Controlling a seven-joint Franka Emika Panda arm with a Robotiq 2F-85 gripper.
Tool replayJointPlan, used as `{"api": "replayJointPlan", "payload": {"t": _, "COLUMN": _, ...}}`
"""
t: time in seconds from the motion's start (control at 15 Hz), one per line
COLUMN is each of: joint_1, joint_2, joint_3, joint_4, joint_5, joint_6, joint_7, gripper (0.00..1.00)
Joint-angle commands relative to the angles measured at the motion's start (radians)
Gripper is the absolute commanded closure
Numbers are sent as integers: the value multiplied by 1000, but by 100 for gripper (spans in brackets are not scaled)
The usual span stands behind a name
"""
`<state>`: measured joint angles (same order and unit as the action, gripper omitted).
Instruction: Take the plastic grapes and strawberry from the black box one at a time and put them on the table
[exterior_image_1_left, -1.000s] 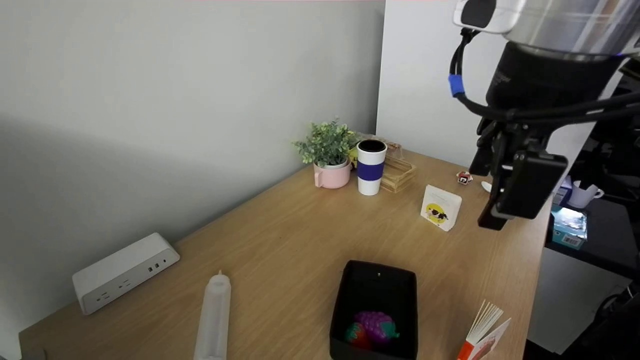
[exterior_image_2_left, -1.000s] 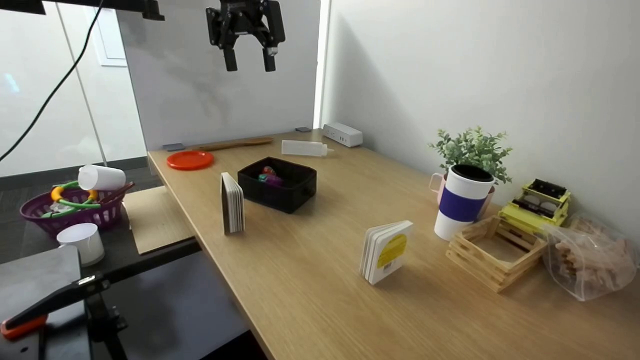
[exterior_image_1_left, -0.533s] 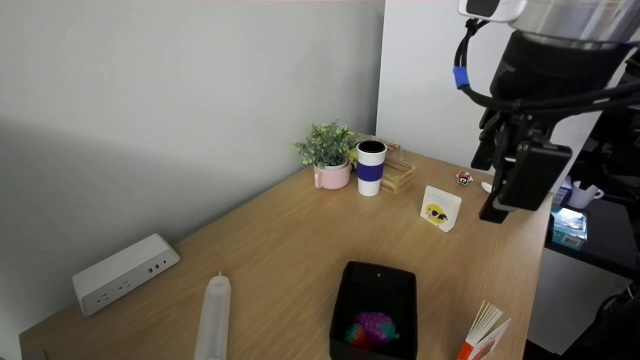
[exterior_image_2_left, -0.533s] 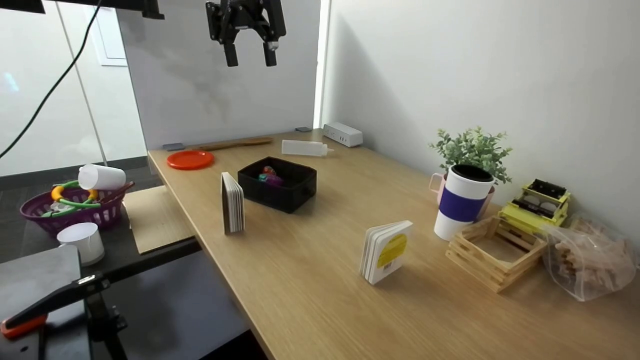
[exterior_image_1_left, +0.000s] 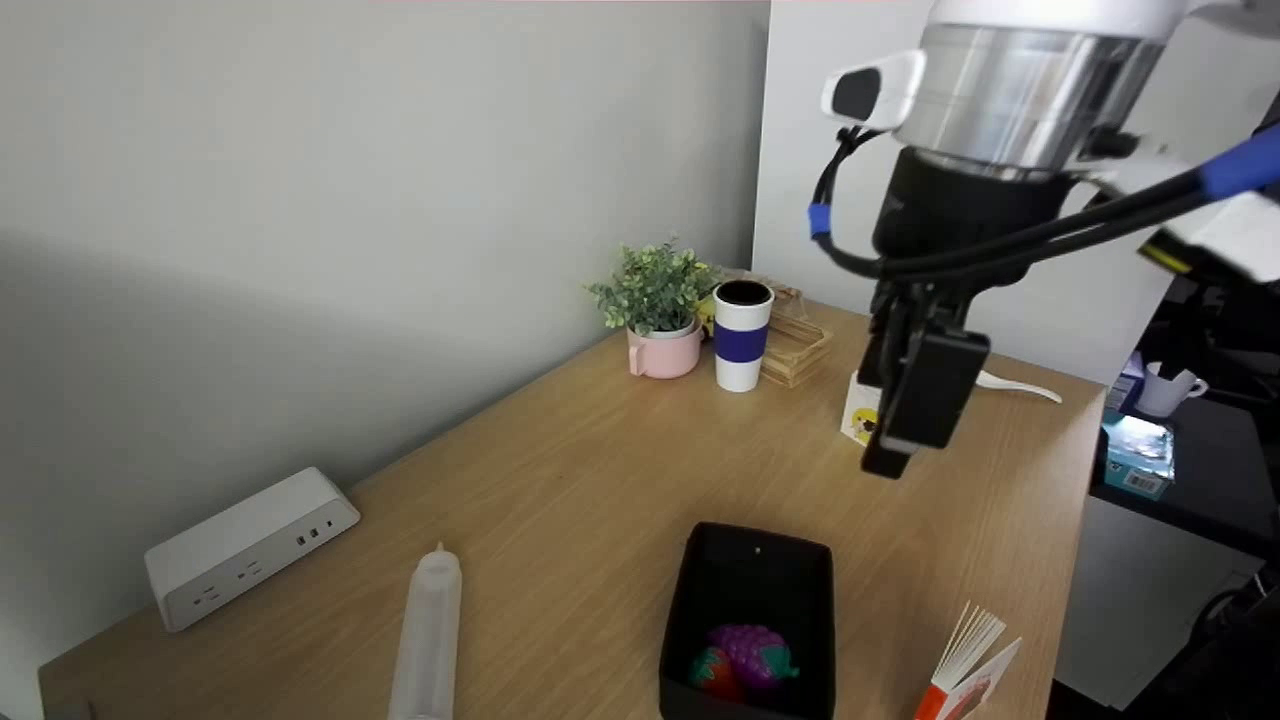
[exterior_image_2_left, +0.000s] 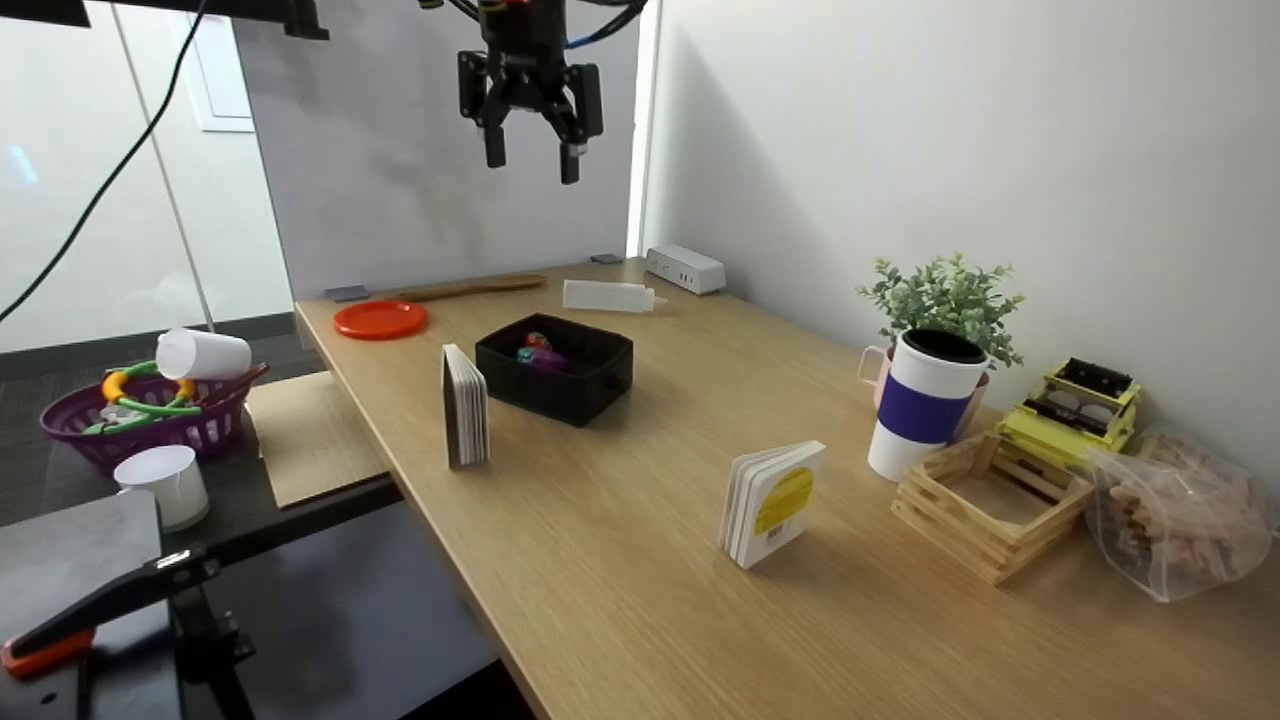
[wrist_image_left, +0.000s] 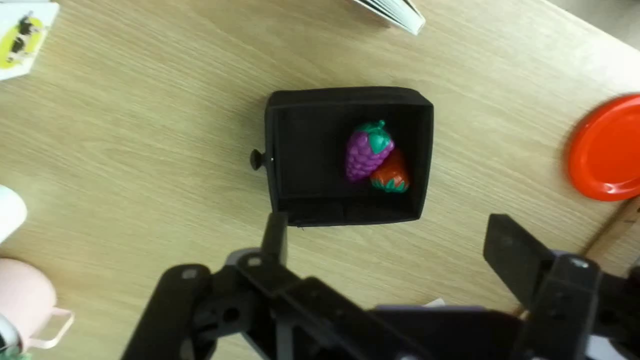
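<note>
While a shallow rectangular black box (exterior_image_1_left: 740, 590) sits on the near part of the light-brown wooden desk (exterior_image_1_left: 560, 500) in an exterior view, a small red plastic strawberry (exterior_image_1_left: 716, 672) lies in its near end, touching the lumpy magenta-purple plastic grapes (exterior_image_1_left: 745, 648) to its right. Above, well apart, hangs the black two-fingered gripper (exterior_image_2_left: 533, 173), jaws spread. Far off stands a purple-banded white cylindrical tumbler (exterior_image_1_left: 739, 345).

Seeing smooth woodgrain on the counter (exterior_image_2_left: 650, 600), bumpy plastic on the grapes (wrist_image_left: 362, 159), shiny plastic on the strawberry (wrist_image_left: 391, 172). Also got a pretty matt black box (wrist_image_left: 310, 150), glossy plate (wrist_image_left: 607, 150) and polished-metal arm collar (exterior_image_1_left: 1010, 95).
</note>
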<state>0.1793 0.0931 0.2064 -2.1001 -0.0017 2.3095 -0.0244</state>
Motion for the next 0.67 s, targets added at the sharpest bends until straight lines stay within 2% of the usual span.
{"api": "replayJointPlan", "payload": {"t": 0.0, "joint_1": -5, "joint_2": 188, "joint_3": 4, "joint_4": 159, "joint_5": 86, "joint_6": -11, "joint_7": -121, "gripper": 0}}
{"api": "replayJointPlan", "payload": {"t": 0.27, "joint_1": -3, "joint_2": 353, "joint_3": 18, "joint_4": 320, "joint_5": 91, "joint_6": -73, "joint_7": -180, "gripper": 0}}
{"api": "replayJointPlan", "payload": {"t": 0.33, "joint_1": 2, "joint_2": 273, "joint_3": 6, "joint_4": 218, "joint_5": 71, "joint_6": -15, "joint_7": -135, "gripper": 0}}
{"api": "replayJointPlan", "payload": {"t": 0.6, "joint_1": 2, "joint_2": 302, "joint_3": 7, "joint_4": 241, "joint_5": 71, "joint_6": -14, "joint_7": -137, "gripper": 0}}
